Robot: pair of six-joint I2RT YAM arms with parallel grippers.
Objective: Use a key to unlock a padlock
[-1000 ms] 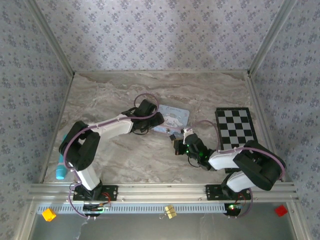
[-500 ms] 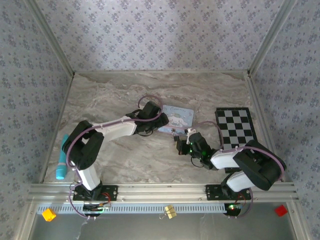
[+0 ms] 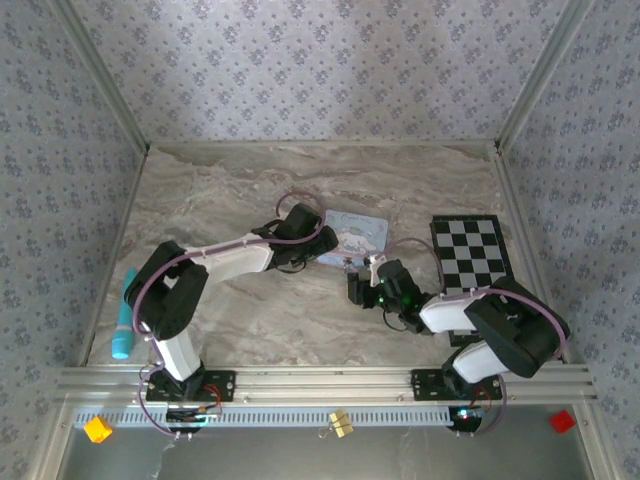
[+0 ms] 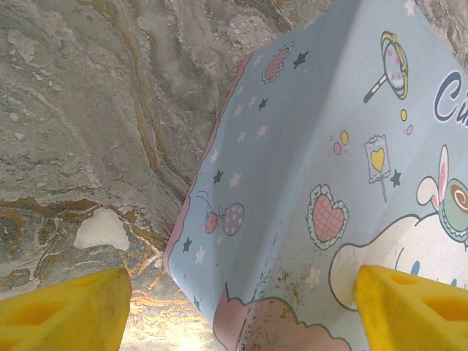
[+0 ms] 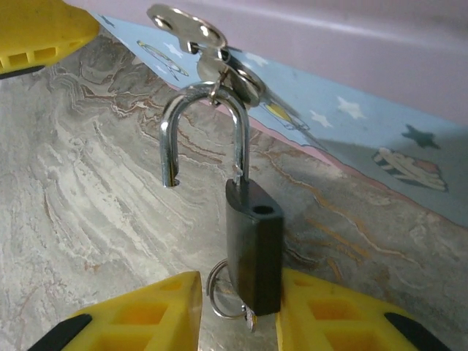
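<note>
Open padlock at right gripper, close by the tin.

On marble table: checkerboard at right, pale blue cartoon tin mid-table, left gripper at its left end, right gripper just before its near edge. Left jaws spread wide, one fingertip over bare table, the other over the tin's lid; nothing held, contact with the lid not determinable. Right gripper's yellow fingers opening around the black padlock body, hanging from the tin's latch. Shackle up, one leg clear of the body. The tin's metal latch at the shackle's top. Small ring at the body's lower end.
</note>
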